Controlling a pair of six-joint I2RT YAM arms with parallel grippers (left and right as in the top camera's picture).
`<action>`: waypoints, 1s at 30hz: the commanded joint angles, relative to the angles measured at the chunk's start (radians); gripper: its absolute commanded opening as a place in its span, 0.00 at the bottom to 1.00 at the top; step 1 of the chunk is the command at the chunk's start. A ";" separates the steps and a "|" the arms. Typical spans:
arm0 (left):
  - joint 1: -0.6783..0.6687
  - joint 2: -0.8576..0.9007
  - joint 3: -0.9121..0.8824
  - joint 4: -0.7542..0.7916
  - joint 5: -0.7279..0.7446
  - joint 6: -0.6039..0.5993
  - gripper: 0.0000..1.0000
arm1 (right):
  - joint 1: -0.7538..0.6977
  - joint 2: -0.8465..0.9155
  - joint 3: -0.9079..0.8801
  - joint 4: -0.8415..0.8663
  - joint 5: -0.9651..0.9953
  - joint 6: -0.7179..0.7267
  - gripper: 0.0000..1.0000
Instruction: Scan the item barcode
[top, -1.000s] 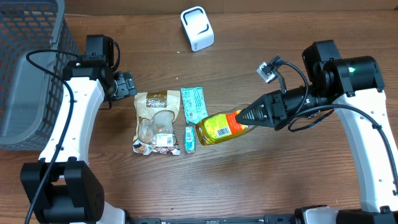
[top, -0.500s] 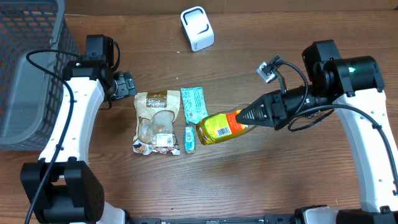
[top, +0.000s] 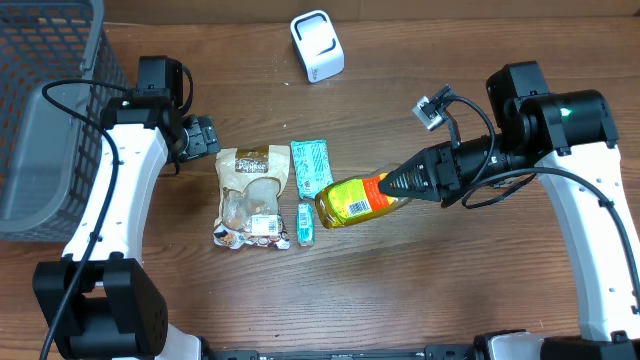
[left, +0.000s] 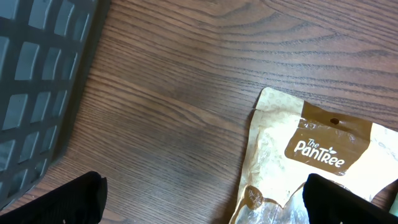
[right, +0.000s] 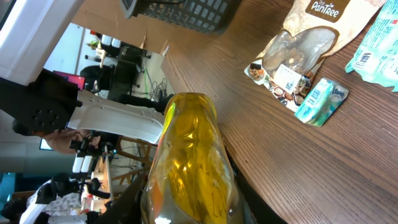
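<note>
Sideways, yellow-filled bottle (top: 352, 201) in right hand (top: 393, 187)

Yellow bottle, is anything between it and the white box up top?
Nothing visible. The right gripper holds the yellow bottle, and only bare table lies between it and the white box. The teal packet lies just beside that path.

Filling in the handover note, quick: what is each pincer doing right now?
Left pincer: open, holding nothing, next to the snack pouch.
Right pincer: closed on the yellow bottle, at its cap end.
</note>
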 joint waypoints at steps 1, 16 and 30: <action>-0.001 -0.004 0.014 0.005 -0.003 0.019 0.99 | 0.001 -0.034 0.023 0.002 -0.031 0.002 0.04; -0.001 -0.004 0.014 0.006 -0.003 0.019 1.00 | 0.001 -0.034 0.023 0.002 -0.024 0.002 0.04; -0.001 -0.004 0.014 0.005 -0.003 0.019 1.00 | 0.008 -0.034 0.022 0.013 -0.078 0.002 0.04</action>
